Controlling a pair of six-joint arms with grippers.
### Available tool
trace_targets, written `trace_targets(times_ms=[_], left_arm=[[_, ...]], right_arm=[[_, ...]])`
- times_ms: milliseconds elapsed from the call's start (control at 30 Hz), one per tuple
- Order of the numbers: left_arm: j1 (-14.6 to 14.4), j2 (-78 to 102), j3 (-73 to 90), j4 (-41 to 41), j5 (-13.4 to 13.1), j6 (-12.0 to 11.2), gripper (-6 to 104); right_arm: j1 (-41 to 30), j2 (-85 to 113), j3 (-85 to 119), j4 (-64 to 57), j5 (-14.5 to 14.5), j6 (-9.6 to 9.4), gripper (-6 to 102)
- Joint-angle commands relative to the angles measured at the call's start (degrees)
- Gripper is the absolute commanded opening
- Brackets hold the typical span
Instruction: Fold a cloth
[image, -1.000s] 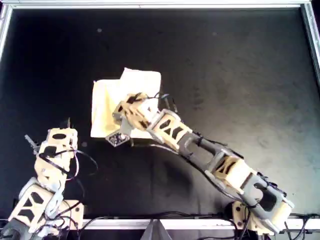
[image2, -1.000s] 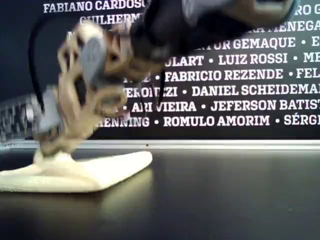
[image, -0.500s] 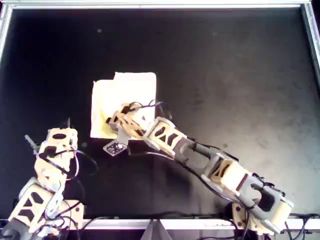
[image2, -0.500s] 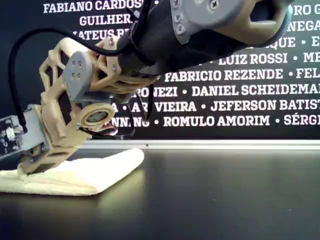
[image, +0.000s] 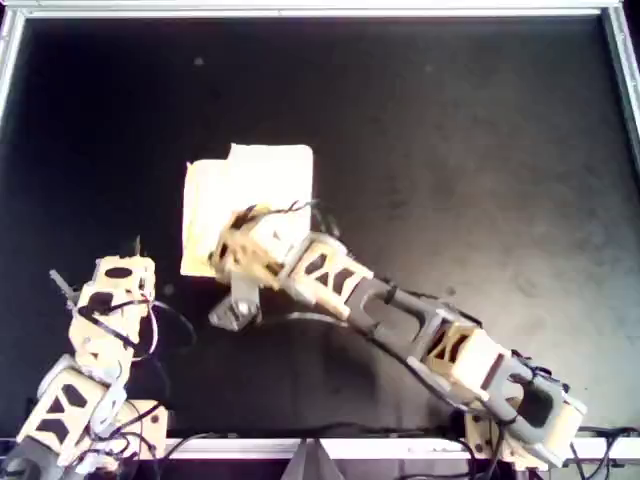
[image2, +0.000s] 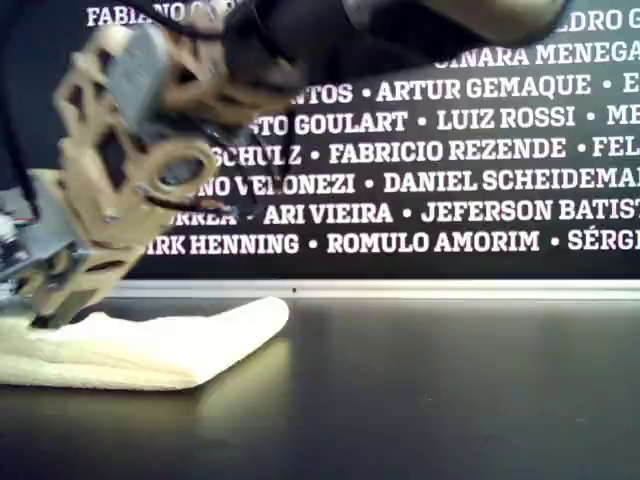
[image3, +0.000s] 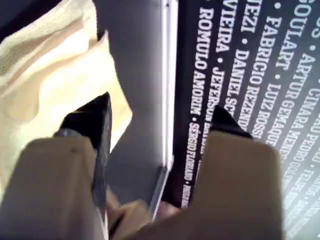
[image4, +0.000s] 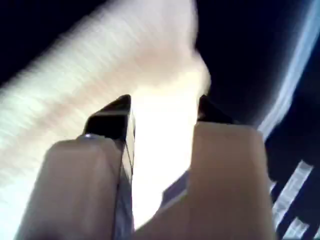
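My right gripper hangs over the near edge of the cloth, jaws apart and empty. A dragging fingertip could, I judge, peel the fold open. My left gripper, also spread, sits well apart from the cloth.

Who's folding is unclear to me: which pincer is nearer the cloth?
Right. The right pincer is over the cloth; the left pincer sits apart, toward the overhead view's lower left.
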Motion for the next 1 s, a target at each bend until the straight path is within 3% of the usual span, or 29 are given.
trace_targets(times_ms=[0,100,200,367,467,667,733,833,967], left_arm=[[0.1,0.2,-0.5,-0.5,-0.5,0.4,69],[0.1,0.2,-0.5,-0.5,-0.5,0.4,69],[0.1,0.2,-0.5,-0.5,-0.5,0.4,69],[-0.6,0.8,-0.5,-0.5,0.3,0.4,69],[-0.6,0.8,-0.5,-0.5,0.3,0.4,70],[-0.6,0.9,-0.6,-0.6,0.3,0.4,70],[-0.1,0.9,-0.6,-0.6,0.3,0.4,70],[0.1,0.9,-0.6,-0.6,0.4,0.4,70],[0.2,0.4,-0.6,-0.6,0.4,0.2,70]], right_arm=[[-0.1,8.2,-3.6,2.9,0.4,-6.24,52],[-0.6,9.1,-4.7,3.6,0.4,-7.65,51],[-1.8,14.5,-3.4,8.0,0.4,-7.65,51],[-5.4,22.9,-4.7,32.8,0.3,-7.73,48],[-8.2,25.8,-3.4,45.9,-0.6,-7.12,37],[-19.1,31.5,-3.8,42.9,-0.8,-6.68,0],[-21.4,32.6,-3.3,43.1,-0.8,-6.59,-3],[-25.3,35.9,-2.7,43.1,-0.8,-3.52,0],[-29.3,41.5,1.3,44.4,-0.7,7.21,0]])
